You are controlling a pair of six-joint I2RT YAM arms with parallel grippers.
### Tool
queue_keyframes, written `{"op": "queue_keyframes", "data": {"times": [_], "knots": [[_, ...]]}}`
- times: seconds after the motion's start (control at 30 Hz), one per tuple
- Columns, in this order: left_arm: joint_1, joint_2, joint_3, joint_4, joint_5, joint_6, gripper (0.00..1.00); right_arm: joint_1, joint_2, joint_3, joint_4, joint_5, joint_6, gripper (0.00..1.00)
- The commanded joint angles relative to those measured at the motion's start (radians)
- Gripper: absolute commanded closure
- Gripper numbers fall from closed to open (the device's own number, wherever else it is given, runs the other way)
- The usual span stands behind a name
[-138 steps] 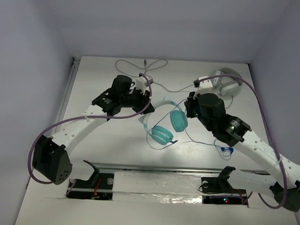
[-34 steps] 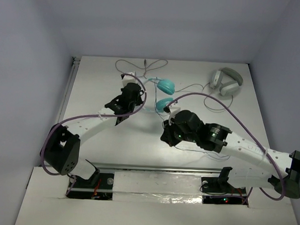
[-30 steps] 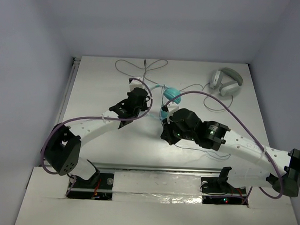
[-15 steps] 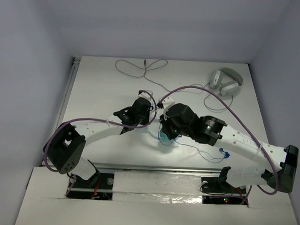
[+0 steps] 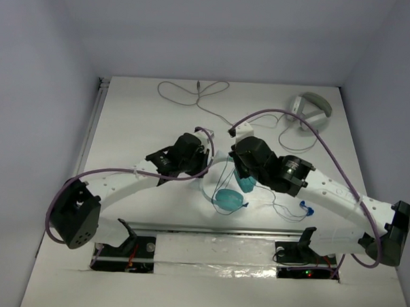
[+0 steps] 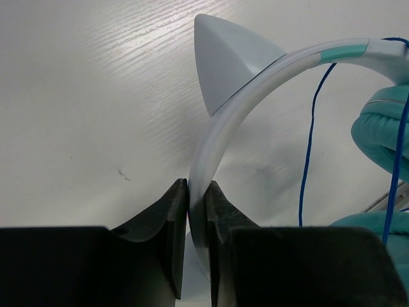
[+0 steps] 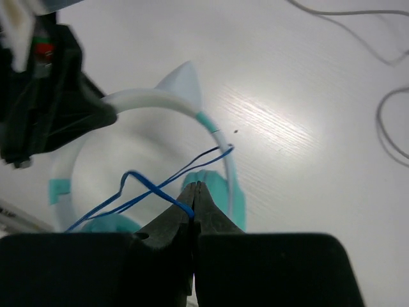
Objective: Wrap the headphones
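The headphones have teal ear cups [image 5: 229,199], a pale headband [image 6: 255,70] with a pointed white ear on it, and a thin blue cable [image 6: 310,147]. They sit mid-table, one cup resting low and the band raised. My left gripper [image 6: 197,192] is shut on the headband's top; from above the left gripper [image 5: 203,168] is just left of the band. My right gripper [image 7: 195,192] is shut on the blue cable [image 7: 147,185], above an ear cup [image 7: 227,192], with loops of cable running to the band [image 7: 147,99]. In the top view the right gripper [image 5: 244,170] is over the upper cup.
Grey-white headphones [image 5: 310,110] lie at the far right, their grey cable [image 5: 194,93] looping across the back of the table. The blue cable's plug end [image 5: 306,211] trails at the near right. A rail [image 5: 208,228] runs along the near edge.
Both arms have come down over the table's middle. The ear cups now sit lower, and the right gripper has swung the cable round them.
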Motion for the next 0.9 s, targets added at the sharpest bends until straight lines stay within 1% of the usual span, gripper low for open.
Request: {"op": "queue_keyframes", "data": {"times": [0.0, 0.13, 0.23, 0.33, 0.4, 0.43, 0.63, 0.7, 0.73, 0.8, 0.87], "knots": [[-0.005, -0.055, 0.079, -0.055, 0.039, 0.041, 1.00, -0.009, -0.034, -0.012, 0.067, 0.193, 0.023, 1.00], [-0.005, -0.059, 0.122, -0.114, 0.013, 0.087, 1.00, -0.019, -0.041, -0.022, 0.102, 0.338, 0.023, 1.00], [-0.005, -0.059, 0.138, -0.135, 0.027, 0.119, 1.00, -0.019, -0.046, -0.025, 0.119, 0.369, 0.024, 1.00], [-0.005, -0.075, 0.144, -0.132, 0.070, 0.131, 1.00, -0.031, -0.055, -0.044, 0.128, 0.362, 0.041, 0.97], [0.029, -0.096, 0.144, -0.122, 0.103, 0.131, 1.00, -0.057, -0.058, -0.064, 0.134, 0.342, 0.063, 0.95], [0.041, -0.104, 0.142, -0.108, 0.174, 0.133, 1.00, -0.068, -0.058, -0.074, 0.153, 0.302, 0.070, 0.94], [0.073, -0.150, 0.164, -0.094, 0.315, 0.156, 1.00, -0.121, -0.046, -0.117, 0.194, 0.221, 0.116, 0.92], [0.096, -0.171, 0.164, -0.080, 0.355, 0.156, 1.00, -0.134, -0.056, -0.124, 0.214, 0.198, 0.118, 0.89], [0.119, -0.177, 0.162, -0.076, 0.402, 0.156, 1.00, -0.146, -0.061, -0.125, 0.226, 0.179, 0.123, 0.88], [0.141, -0.191, 0.161, -0.060, 0.435, 0.144, 1.00, -0.146, -0.076, -0.136, 0.245, 0.161, 0.129, 0.87], [0.177, -0.200, 0.165, -0.053, 0.429, 0.125, 1.00, -0.155, -0.095, -0.153, 0.280, 0.141, 0.147, 0.87]]}}
